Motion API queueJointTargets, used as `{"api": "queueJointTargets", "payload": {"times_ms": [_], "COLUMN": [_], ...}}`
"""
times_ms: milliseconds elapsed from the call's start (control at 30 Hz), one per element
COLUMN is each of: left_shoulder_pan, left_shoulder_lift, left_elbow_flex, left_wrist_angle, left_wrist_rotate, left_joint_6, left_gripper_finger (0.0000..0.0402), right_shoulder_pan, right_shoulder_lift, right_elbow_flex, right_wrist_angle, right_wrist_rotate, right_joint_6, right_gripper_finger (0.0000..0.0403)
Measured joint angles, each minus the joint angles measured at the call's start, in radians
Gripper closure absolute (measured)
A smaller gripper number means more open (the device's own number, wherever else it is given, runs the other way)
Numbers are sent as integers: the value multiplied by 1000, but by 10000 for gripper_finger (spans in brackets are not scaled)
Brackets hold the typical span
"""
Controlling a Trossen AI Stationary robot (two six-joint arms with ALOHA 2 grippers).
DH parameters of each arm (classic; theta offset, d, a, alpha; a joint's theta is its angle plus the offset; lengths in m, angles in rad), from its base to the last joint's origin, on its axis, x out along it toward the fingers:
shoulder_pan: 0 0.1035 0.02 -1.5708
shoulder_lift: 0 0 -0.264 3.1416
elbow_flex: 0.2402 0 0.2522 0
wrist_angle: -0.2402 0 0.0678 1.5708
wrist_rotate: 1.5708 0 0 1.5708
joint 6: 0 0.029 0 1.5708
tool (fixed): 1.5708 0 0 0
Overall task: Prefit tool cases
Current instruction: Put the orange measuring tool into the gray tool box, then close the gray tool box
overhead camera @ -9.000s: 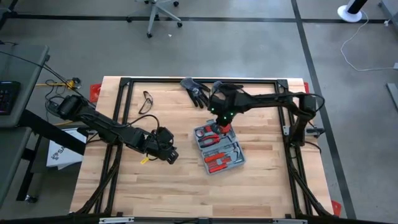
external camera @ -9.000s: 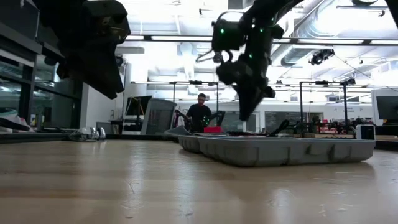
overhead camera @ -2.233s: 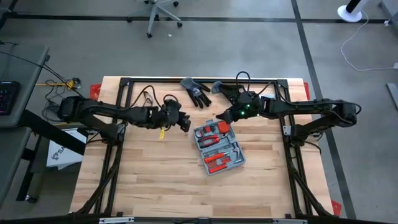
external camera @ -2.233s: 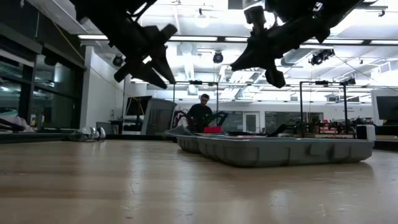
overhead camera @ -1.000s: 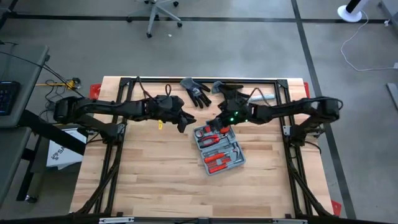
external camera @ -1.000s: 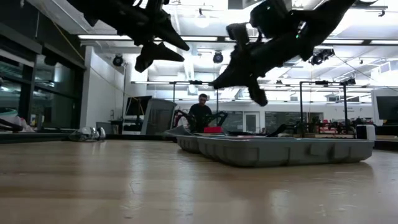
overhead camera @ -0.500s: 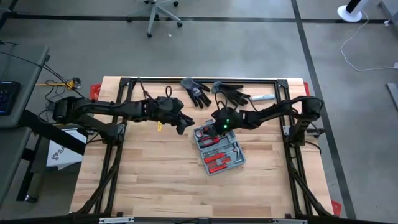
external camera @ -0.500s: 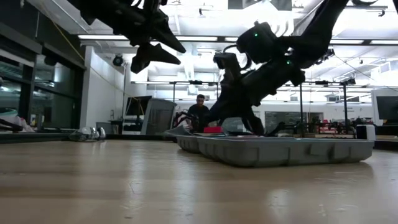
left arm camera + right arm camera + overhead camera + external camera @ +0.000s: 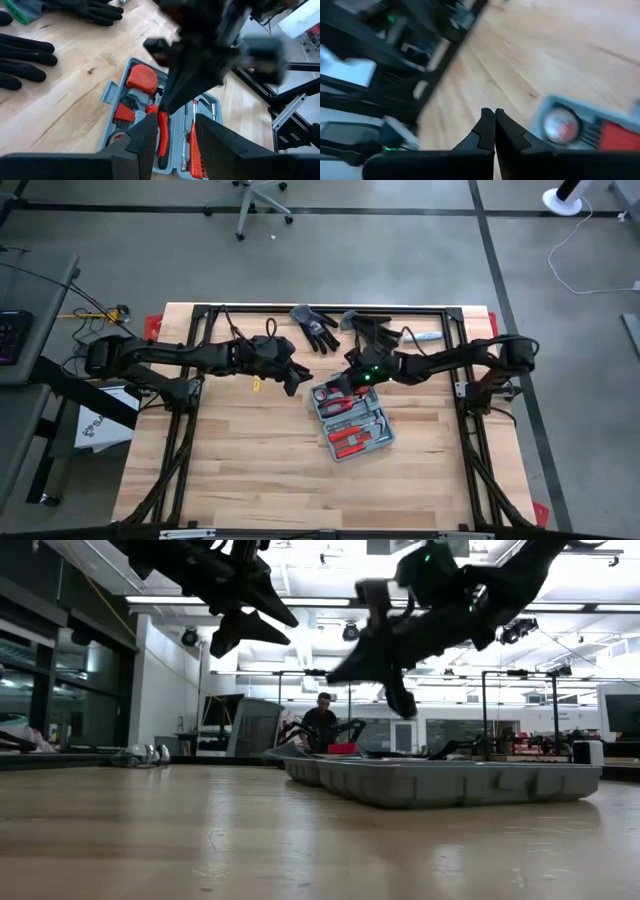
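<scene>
My right hand point(image 9: 494, 116) is pinched fully shut and holds nothing, hanging above the far end of the open tool case point(image 9: 350, 418). The case lies flat on the counter point(image 9: 260, 470) just below and in front of me, lid back, red-handled tools point(image 9: 162, 137) seated in grey moulding. I judge it stiff, light plastic, slippery on wood and likely to skid if pushed; the rim or the lid edge looks the best hold. My left hand point(image 9: 172, 131) hovers beside it, fingers partly apart, empty. Beyond my hands lie black gloves point(image 9: 318, 327).
</scene>
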Motion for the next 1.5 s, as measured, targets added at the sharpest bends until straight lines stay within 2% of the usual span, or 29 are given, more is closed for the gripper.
{"api": "queueJointTargets", "payload": {"times_ms": [200,300,400,567,667,767,900,1000,1067,1167,1267,1500], "left_shoulder_pan": [0,0,0,5,28,66,111,140,166,204,230,277], "left_shoulder_lift": [0,0,0,2,23,80,174,234,277,354,431,580], "left_elbow_flex": [0,0,0,0,0,0,0,1,21,70,131,295], "left_wrist_angle": [-3,-14,-19,-10,-2,-6,4,45,61,60,54,-21], "left_wrist_rotate": [0,0,3,5,32,113,196,206,256,361,419,430], "left_joint_6": [0,0,1,3,28,45,73,104,126,155,185,296], "left_gripper_finger": [275,275,275,275,275,275,275,275,275,275,275,275], "right_shoulder_pan": [-1,-13,-15,-26,-37,-48,-46,-22,11,76,151,336], "right_shoulder_lift": [152,172,138,-12,-103,-199,-283,-327,-344,-368,-376,-377], "right_elbow_flex": [0,3,-3,2,-1,1,-1,-1,-1,-1,-1,-1], "right_wrist_angle": [-3,31,31,7,-130,-319,-624,-792,-882,-961,-1002,-1030], "right_wrist_rotate": [-41,-90,-103,-86,-63,-28,73,142,189,244,280,362], "right_joint_6": [20,37,37,-9,-60,-107,-142,-133,-104,-44,36,275], "right_gripper_finger": [403,403,403,403,403,403,403,403,403,403,403,403]}}
